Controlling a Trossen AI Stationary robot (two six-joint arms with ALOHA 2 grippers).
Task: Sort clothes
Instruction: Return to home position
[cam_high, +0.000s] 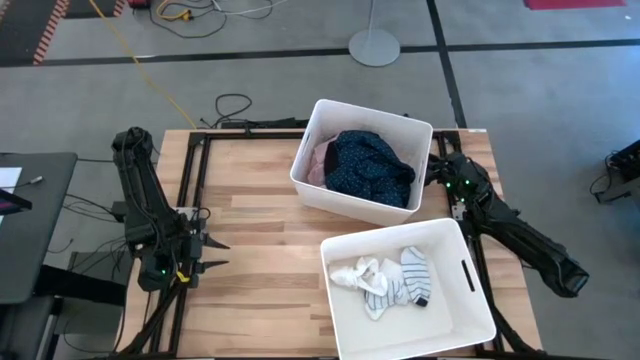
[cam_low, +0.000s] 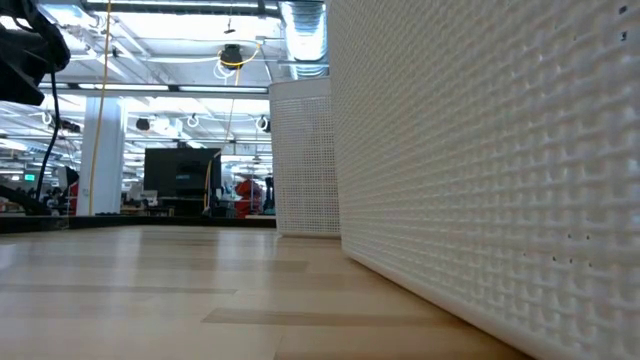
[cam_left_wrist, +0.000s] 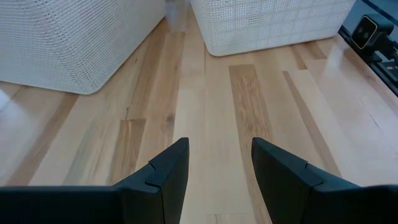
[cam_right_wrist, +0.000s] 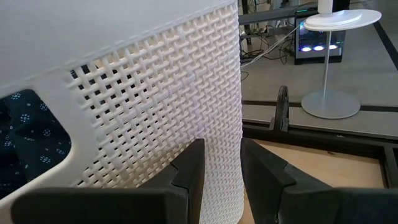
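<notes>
**White mesh wall is a snag risk for the right pincer**

White plastic, woven in an open mesh, fills much of the left side of the right wrist view. The right pincer, fingers slightly apart and holding nothing, sits just beside the outer wall of the far bin, near a handle cut-out. Given that closeness, a careless pull-away could catch a fingertip in the mesh or shove the bin across the wooden surface. The left pincer, fingers apart and empty, waits low at the surface's left side, well apart from both bins, so it poses little risk.

The navy dotted garment lies bunched in the far bin with no clear long axis. The pink garment is tucked in on the side toward the left arm. In the near bin, the striped sock runs roughly from the far wall toward the near one. The white socks lie crumpled beside it, pointing nowhere in particular.
</notes>
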